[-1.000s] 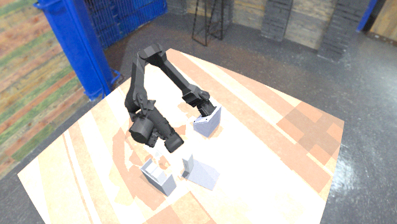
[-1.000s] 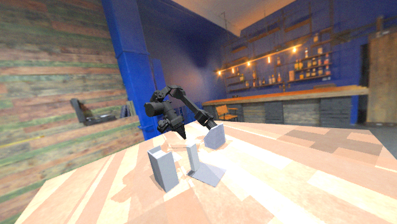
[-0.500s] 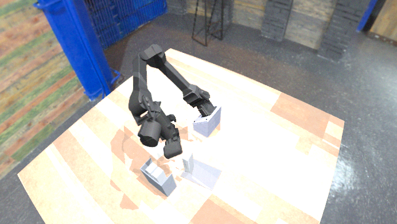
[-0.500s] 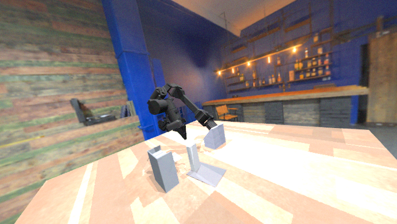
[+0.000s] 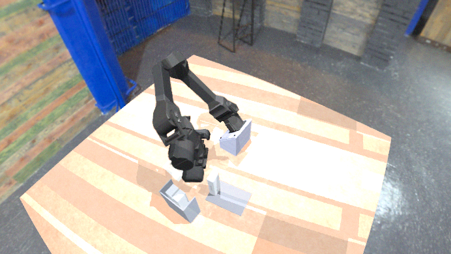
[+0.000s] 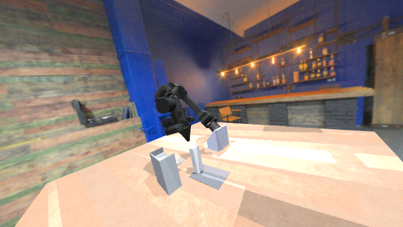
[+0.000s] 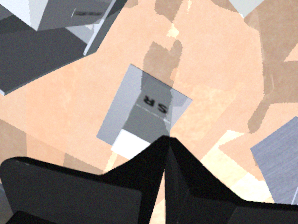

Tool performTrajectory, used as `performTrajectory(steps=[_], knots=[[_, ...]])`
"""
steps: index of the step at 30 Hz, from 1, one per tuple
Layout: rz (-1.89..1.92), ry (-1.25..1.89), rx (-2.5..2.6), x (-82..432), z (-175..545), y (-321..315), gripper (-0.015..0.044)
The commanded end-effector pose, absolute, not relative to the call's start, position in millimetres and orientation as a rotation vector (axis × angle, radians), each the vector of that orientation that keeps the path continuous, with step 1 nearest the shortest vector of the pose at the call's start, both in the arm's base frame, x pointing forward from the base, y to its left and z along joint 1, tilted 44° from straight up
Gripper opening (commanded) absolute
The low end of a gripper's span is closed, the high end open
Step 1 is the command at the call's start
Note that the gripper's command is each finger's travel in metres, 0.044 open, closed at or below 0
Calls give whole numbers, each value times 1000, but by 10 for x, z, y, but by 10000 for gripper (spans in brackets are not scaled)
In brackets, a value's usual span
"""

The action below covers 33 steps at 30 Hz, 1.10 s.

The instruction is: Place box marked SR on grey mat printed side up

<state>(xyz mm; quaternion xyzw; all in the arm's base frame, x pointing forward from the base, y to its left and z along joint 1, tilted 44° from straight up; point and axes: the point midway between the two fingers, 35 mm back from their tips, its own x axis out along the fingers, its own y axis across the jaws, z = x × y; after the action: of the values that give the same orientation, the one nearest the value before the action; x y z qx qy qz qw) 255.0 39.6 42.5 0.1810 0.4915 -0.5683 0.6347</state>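
From my remote seat I saw a black robot arm [image 5: 199, 88] [image 6: 193, 107] bent over a wooden table [image 5: 309, 211] [image 6: 131, 201], its foot meeting a pale, slanted block [image 5: 240, 143] [image 6: 222, 141]. The gripper [image 5: 193, 174] [image 6: 188, 140] [image 7: 168, 143] pointed downward with its two fingers closed together, narrow and holding nothing. Below it lay the flat grey mat [image 5: 232, 203] [image 6: 214, 181] [image 7: 113, 116], and on that mat the SR box [image 5: 213, 185] [image 6: 195, 160] [image 7: 147, 117], tall and slim, stood upright near one edge. In the wrist view I could read its large black letters, S and R, on a side wall of the box, so the print faced sideways rather than up. The fingertips hung above the box in the exterior view, and I saw daylight between them and its top. Near the mat, well apart from the slanted block, stood the grey bin [image 5: 192, 212] [image 6: 170, 176] [image 7: 35, 62], with pale box tops inside; I could not make out the codes on the boxes in there
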Motion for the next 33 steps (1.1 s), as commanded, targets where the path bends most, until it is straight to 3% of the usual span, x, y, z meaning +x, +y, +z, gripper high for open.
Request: performTrajectory(steps=[1,15,33], knots=[[-1358,1037,445,2562,419,418,0],[-1502,721,574,2600,402,525,0],[-1503,714,575,2563,-50,131,0]])
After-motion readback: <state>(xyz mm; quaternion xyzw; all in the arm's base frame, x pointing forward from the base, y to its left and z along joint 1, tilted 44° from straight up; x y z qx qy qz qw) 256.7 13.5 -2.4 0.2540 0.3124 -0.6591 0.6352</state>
